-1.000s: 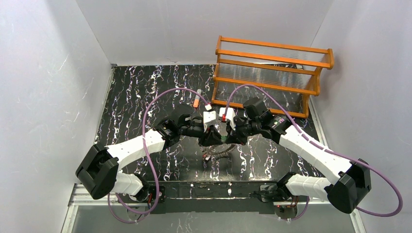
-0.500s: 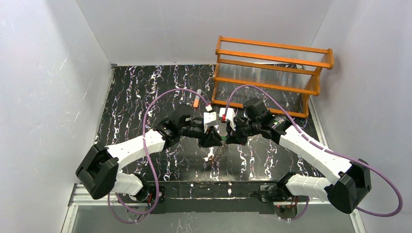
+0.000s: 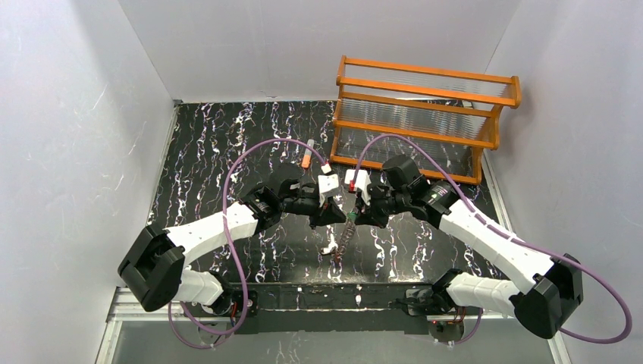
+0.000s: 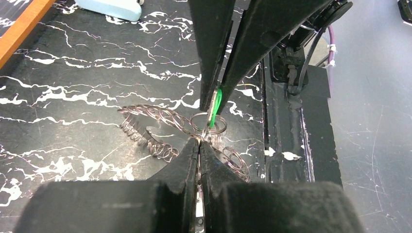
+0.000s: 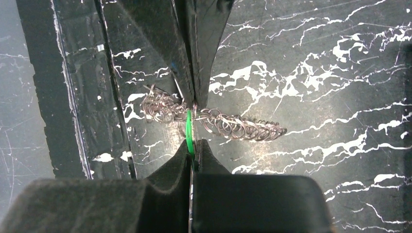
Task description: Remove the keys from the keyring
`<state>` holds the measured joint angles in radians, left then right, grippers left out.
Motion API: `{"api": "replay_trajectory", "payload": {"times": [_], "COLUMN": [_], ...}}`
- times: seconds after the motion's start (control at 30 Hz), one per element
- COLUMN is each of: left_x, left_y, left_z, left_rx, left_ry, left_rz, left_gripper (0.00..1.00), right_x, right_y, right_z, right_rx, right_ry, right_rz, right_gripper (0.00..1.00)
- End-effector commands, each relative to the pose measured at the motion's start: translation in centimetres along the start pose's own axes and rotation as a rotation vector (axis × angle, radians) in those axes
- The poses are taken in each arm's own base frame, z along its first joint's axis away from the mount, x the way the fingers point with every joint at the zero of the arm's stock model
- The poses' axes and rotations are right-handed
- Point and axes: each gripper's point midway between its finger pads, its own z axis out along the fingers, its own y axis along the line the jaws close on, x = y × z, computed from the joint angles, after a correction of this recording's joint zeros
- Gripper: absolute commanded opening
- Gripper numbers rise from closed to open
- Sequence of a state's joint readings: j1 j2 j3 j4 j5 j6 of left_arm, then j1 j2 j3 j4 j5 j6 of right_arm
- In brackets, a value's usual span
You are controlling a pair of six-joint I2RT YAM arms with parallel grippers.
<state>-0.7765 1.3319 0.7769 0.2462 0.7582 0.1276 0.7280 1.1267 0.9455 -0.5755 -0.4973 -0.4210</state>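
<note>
Keyring (image 3: 343, 236) is up off the table (image 3: 227, 152), a string of wire loops trailing from the 2 grippers toward 7 o'clock. Its low end is down by the tabletop, and I cannot tell if it touches. It sits just near of table centre. Right gripper (image 5: 192, 148) comes in from 3 o'clock, fingers clamped tight on the green key (image 4: 215, 104), and that key is threaded on the top loop. Left gripper (image 4: 199, 144) reaches in from 9 o'clock, fingers pressed fully together, tips right at that loop's rim. Whether they nip the wire, I cannot tell. The 2 grippers are nearly tip to tip. Orange rack (image 3: 425, 114) stands away at 1 o'clock.
</note>
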Motion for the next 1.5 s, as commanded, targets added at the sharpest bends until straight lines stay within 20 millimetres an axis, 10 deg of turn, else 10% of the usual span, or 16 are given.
{"api": "replay_trajectory", "payload": {"times": [0.0,1.47], "left_x": [-1.3,-5.7], "left_y": [0.3,-0.5], "left_z": [-0.4,-2.8], "left_rx": [-0.042,-0.126], "left_ry": [-0.025,-0.411], "left_rz": [0.029,-0.234], "left_gripper": [0.0,0.0], "right_x": [-1.5,1.7], "right_y": [-0.3,-1.7], "right_z": [-1.0,-0.6], "right_rx": [0.054,0.224], "right_ry": [-0.07,-0.11], "right_rz": [-0.037,0.083], "right_gripper": [0.01,0.01]}}
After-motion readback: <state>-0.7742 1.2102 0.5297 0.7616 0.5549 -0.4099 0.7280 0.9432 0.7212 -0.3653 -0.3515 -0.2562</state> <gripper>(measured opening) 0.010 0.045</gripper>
